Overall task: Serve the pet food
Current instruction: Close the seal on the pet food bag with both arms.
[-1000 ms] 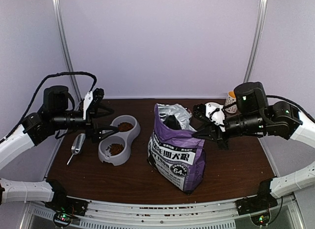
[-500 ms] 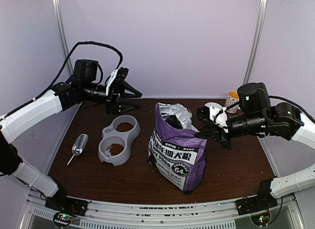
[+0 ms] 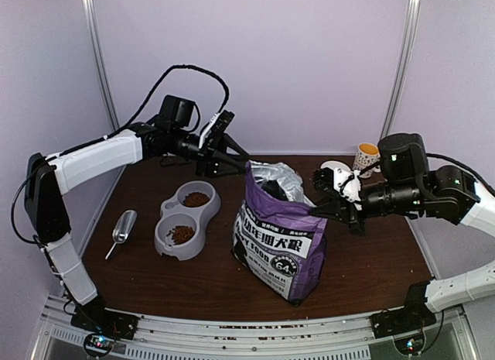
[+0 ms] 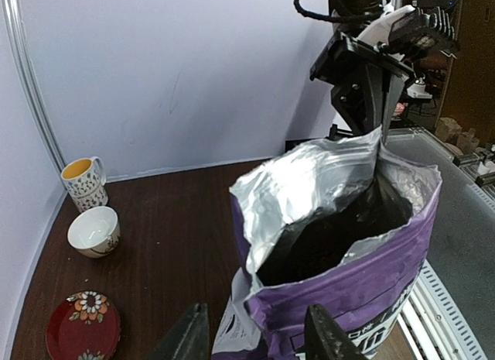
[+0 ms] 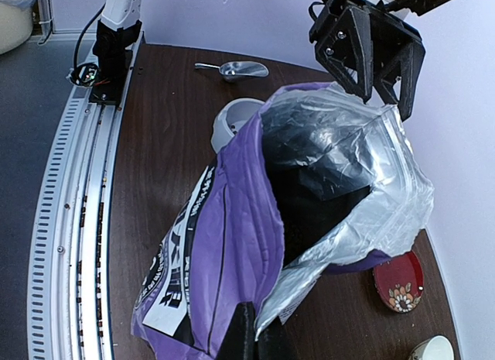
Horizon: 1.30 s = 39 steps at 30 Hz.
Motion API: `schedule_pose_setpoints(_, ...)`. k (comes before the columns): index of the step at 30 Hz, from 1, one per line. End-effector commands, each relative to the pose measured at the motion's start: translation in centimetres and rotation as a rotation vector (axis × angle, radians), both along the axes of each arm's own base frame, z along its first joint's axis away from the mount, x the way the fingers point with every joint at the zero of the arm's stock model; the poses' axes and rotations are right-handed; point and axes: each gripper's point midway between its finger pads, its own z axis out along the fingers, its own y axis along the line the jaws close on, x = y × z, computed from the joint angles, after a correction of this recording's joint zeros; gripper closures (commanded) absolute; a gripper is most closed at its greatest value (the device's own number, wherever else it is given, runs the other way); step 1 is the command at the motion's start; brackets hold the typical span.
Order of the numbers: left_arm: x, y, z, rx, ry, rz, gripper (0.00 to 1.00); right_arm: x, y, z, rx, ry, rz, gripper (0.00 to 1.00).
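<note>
Brown pet food [image 3: 182, 234] lies in both wells of a grey double bowl [image 3: 166, 248] left of the purple bag [image 3: 278, 240]. The bag stands upright with its mouth open; its inside looks dark, and no kibble shows in it. My left gripper [image 3: 234, 156] hovers at the bag's back left rim. In the left wrist view this left gripper [image 4: 259, 341] is open, with the bag's [image 4: 348, 298] near corner between its fingers. My right gripper [image 5: 255, 337] is shut on the bag's silver foil rim [image 5: 340, 244], holding the mouth open from the right.
A metal scoop [image 3: 122, 227] lies on the table left of the bowl. A mug [image 4: 81, 178] and a white bowl [image 4: 93, 230] sit at the back right, behind the right arm, and a red plate sits behind the bag.
My left arm has swung from beside the double bowl and over to the bag's back left rim, and its jaws have narrowed. The right gripper has kept its hold.
</note>
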Motion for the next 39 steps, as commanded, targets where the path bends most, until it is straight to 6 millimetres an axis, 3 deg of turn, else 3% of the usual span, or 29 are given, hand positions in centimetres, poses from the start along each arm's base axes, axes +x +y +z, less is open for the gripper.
schedule_pose_setpoints(1,-1.4,-0.6,1.5,-0.042,-0.004,-0.096,0.55,0.8,0.0,-0.3,-0.016,-0.027,-0.021,1.0)
schedule_pose_setpoints(6,-2.2,-0.7,1.4,-0.058,0.031,-0.152,0.6,1.1,0.2,-0.6,-0.028,-0.028,-0.019,1.0)
schedule_pose_setpoints(12,-1.8,-1.4,0.4,-0.035,0.069,-0.16,0.72,1.2,0.4,-0.5,-0.026,-0.031,-0.019,1.0)
schedule_pose_setpoints(19,-1.9,-1.8,-0.4,0.005,0.079,-0.147,0.98,0.9,-0.1,0.3,-0.002,-0.038,-0.027,1.0)
schedule_pose_setpoints(25,-1.7,-1.0,0.3,0.057,0.11,-0.027,1.0,0.9,-0.9,0.8,0.008,-0.044,-0.061,1.0)
schedule_pose_setpoints(33,-4.1,4.2,1.4,0.113,0.095,0.262,1.0,0.5,-2.8,1.3,0.037,-0.031,-0.124,1.0)
schedule_pose_setpoints(39,-6.1,8.1,0.0,0.121,0.163,0.447,1.0,1.1,-3.4,0.3,0.042,-0.022,-0.183,1.0)
